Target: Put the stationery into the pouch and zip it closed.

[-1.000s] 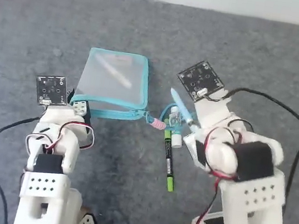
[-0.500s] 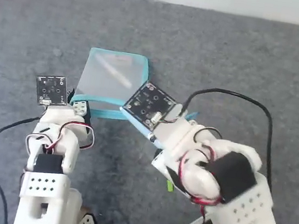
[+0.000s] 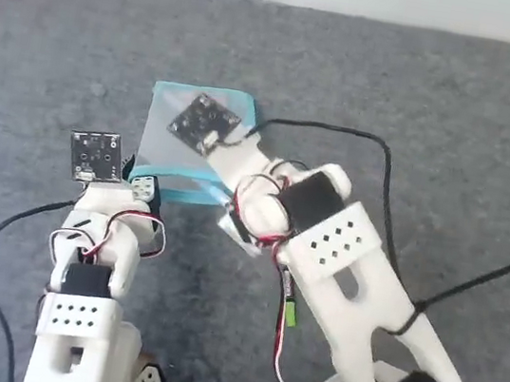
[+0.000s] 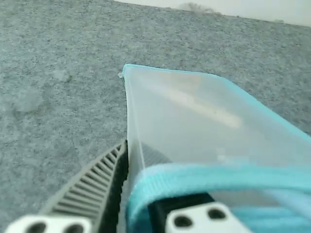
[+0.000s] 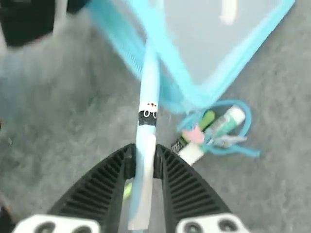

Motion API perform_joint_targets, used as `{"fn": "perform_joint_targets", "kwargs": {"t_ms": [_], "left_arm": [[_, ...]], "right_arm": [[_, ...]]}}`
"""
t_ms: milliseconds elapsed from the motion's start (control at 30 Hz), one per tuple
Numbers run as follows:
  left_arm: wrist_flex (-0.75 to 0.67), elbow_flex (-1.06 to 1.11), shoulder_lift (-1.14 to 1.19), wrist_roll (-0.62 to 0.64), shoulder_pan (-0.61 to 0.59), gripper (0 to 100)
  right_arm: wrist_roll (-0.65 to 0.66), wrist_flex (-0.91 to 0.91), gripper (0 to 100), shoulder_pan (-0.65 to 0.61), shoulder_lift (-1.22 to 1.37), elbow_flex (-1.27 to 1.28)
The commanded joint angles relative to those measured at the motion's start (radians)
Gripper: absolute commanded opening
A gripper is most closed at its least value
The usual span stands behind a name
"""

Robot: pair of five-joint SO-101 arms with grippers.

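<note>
- The right tool (image 5: pixel 144 154) is clamping a light blue pen (image 5: pixel 148 92) between its two ribbed fingers (image 5: pixel 104 187). They are standing only as far apart as the barrel is thick, and the pen is pointing away from them toward the pouch (image 5: pixel 228 43).
- The pen's far end is meeting the pouch's teal zip edge at the mouth. Whether the tip is already inside, I cannot tell.
- The left tool (image 4: pixel 146 194) is pinching the pouch's near edge. It is closed down on the teal zip band (image 4: pixel 218 177), and its ribbed finger is pressing against the clear wall.
- In the high view the left tool is sitting at the pouch's near left corner. The right arm (image 3: pixel 323 249) is stretching across from the right, with its wrist board hanging over the pouch.
- The pouch is on the grey counter (image 3: pixel 439 113) with its near edge held up. It is clear-sided with teal trim, and a pale stick-like item (image 4: pixel 204 109) is resting inside it.
- Just beside the pouch's corner and outside it, a small cluster of stationery (image 5: pixel 209 128) is lying on the counter. The cluster is showing something green, a pink piece and a white-capped piece, with a thin teal loop running round them.
- A green marker (image 3: pixel 289 304) is lying on the counter nearer the arm bases, partly covered by the right arm in the high view.
</note>
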Motion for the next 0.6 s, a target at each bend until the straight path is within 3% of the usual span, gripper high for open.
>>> {"fn": "perform_joint_targets", "kwargs": {"t_ms": [0,200,433,567], "left_arm": [[-0.04,-0.015,0.008,-0.008,0.009,1],[-0.038,-0.015,0.008,-0.008,0.009,1],[-0.037,-0.015,0.008,-0.008,0.009,1],[-0.038,-0.015,0.008,-0.008,0.009,1]], "right_arm": [[-0.041,-0.05,0.6,-0.001,0.019,-0.127],[-0.041,-0.139,1.2,-0.008,0.104,-0.161],[-0.043,-0.174,27.7,-0.008,0.097,-0.161],[-0.041,-0.173,27.3,-0.004,0.012,-0.161]]}}
